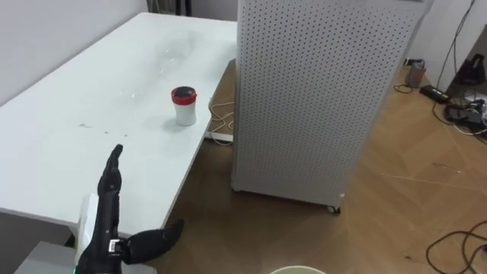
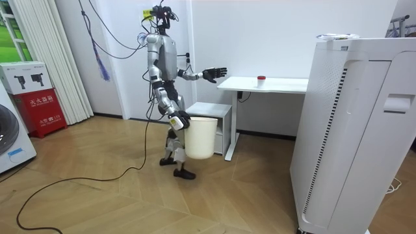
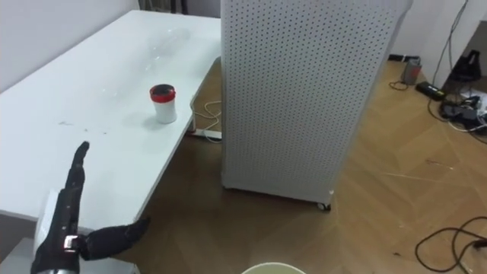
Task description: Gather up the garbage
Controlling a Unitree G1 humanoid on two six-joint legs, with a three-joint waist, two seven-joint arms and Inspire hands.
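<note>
Where the table (image 1: 46, 152) ends, left hand (image 1: 104, 224) hovers outstretched; cup (image 1: 184, 106) beyond.

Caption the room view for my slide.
Robot beside white table, open left hand raised toward red-lidded cup, bin at right hand.

Bright, even indoor light — shadows soft, faint.

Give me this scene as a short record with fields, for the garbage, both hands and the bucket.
garbage: white cup with red lid, upright on the white table
left hand: open, raised toward the table, apart from the cup
right hand: low, at the white bucket
beside table: white perforated cabinet
</note>
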